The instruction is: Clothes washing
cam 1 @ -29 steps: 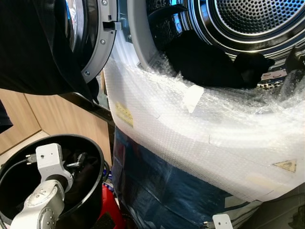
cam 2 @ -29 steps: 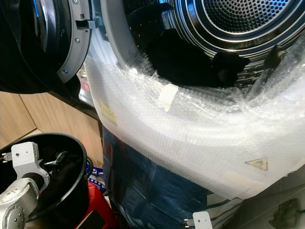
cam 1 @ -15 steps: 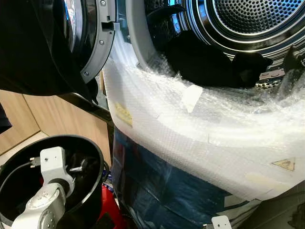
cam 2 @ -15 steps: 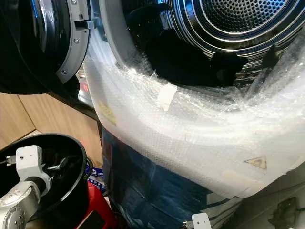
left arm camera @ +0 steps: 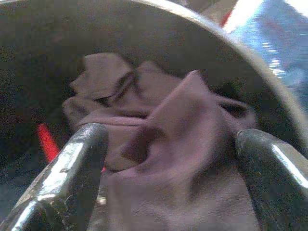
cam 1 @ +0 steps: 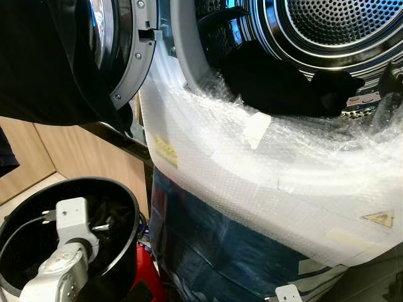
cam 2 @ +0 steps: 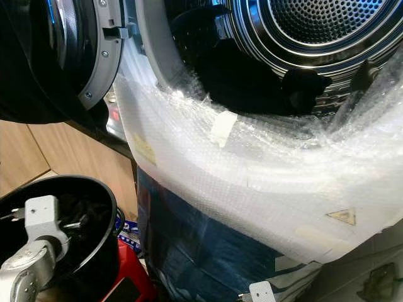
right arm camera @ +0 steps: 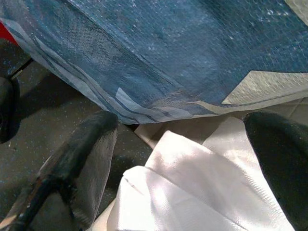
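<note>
— Counting what?
— One washer [cam 1: 264, 189], one black bucket [cam 1: 129, 207] at seven o'clock, two grippers.
— Contents?
— Dark clothes [left arm camera: 168, 144] fill the bucket; another dark garment [cam 1: 271, 82] lies in the drum.
— Grippers?
— Left gripper [left arm camera: 168, 159] spread wide over the clothes; right gripper [right arm camera: 178, 159] spread too, low beside the washer.

Left gripper [left arm camera: 168, 159] lowered, fingers spread; right gripper [right arm camera: 183, 159] likewise.

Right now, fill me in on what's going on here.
The robot is moving laundry. Its left end effector is down inside the black bucket, fingers spread either side of dark clothes, not yet closed on them. The washing machine, wrapped in bubble wrap, stands open with dark garments already at the drum's mouth. The right end effector hangs open near the floor.
</note>
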Robot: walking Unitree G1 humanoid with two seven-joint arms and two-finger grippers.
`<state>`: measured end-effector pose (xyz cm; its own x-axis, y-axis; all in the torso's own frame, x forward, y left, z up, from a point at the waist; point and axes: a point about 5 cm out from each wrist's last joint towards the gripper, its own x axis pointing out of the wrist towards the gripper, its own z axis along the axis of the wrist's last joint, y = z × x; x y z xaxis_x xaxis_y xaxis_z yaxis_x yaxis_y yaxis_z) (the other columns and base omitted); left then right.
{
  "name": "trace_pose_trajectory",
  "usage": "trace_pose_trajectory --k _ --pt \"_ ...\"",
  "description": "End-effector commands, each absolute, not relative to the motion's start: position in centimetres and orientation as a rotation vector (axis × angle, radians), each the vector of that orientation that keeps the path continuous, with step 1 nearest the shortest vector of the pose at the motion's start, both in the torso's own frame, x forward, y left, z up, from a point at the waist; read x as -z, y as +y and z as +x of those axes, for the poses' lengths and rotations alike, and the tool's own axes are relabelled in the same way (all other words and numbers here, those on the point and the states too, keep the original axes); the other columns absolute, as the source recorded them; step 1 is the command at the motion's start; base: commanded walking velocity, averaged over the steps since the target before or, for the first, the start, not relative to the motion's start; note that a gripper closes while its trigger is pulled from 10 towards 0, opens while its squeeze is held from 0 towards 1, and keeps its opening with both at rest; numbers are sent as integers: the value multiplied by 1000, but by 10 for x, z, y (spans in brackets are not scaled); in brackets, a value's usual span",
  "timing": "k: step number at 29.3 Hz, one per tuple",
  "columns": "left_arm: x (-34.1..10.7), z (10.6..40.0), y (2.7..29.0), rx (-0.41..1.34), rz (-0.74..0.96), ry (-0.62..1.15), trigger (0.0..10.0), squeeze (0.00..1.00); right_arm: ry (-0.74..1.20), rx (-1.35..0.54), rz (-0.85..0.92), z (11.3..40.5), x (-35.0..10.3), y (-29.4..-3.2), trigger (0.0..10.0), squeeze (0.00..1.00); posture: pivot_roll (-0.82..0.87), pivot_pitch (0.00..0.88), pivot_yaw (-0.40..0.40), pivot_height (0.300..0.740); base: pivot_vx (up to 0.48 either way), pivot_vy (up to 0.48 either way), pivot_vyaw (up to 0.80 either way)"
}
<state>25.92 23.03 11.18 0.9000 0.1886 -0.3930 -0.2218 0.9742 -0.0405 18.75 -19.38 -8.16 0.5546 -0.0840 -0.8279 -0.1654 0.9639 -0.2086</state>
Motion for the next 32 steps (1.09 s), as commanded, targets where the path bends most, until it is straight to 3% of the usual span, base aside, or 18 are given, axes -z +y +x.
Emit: trace_pose_trajectory --k 1,12,27,30,31,32 --pt "-110 260 228 -194 -77 415 10000 0 991 -60 -283 185 83 -194 10000 0 159 49 -71 740 0 0 0" --pt "-101 258 220 -121 -24 476 10000 0 1000 -95 -306 182 85 -191 10000 0 161 27 -71 740 0 0 0" --pt "-89 249 228 -142 83 583 10000 0 985 -144 -324 186 84 -184 10000 0 168 46 -73 740 0 0 0" --pt "-84 246 228 -109 243 606 10000 0 987 -144 -330 185 84 -185 10000 0 166 57 -75 740 0 0 0" --pt "-85 246 229 -125 231 594 0 0 988 -143 -331 185 84 -186 10000 0 166 62 -80 740 0 0 0" --pt "-85 247 229 -129 225 591 0 0 988 -143 -331 185 84 -186 10000 0 166 62 -80 740 0 0 0"
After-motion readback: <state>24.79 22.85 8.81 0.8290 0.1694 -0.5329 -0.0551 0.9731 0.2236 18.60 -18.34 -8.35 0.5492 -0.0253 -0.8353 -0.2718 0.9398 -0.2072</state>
